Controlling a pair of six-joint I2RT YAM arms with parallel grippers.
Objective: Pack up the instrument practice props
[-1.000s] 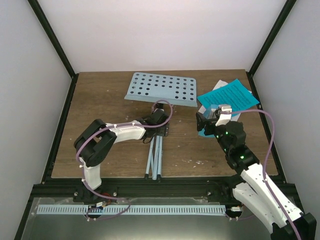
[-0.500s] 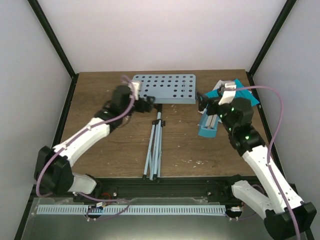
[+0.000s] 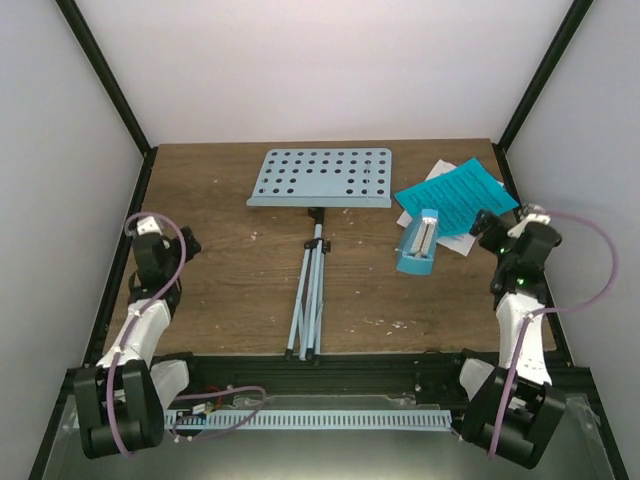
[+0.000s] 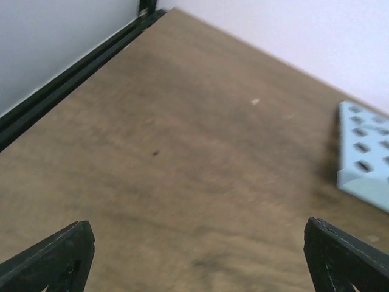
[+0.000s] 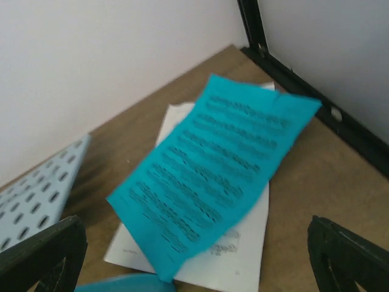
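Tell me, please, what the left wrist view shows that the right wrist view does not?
Only the left wrist view shows the bare left side of the table. Only the right wrist view shows the cyan and white music sheets, overlapping. Both show an edge of the perforated music stand, a black frame rail and open jaws.

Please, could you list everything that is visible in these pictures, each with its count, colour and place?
music stand: 1, pale blue; perforated desk at the far middle of the table, thin legs folded together and running toward the near edge
metronome: 1, teal; right of the stand's legs, at the near-left side of the sheets
music sheets: one cyan on top of white paper; far right corner
table: 1, brown wood; under everything
left gripper: 1, black; open and empty, at the left edge
right gripper: 1, black; open and empty, at the right edge, facing the sheets
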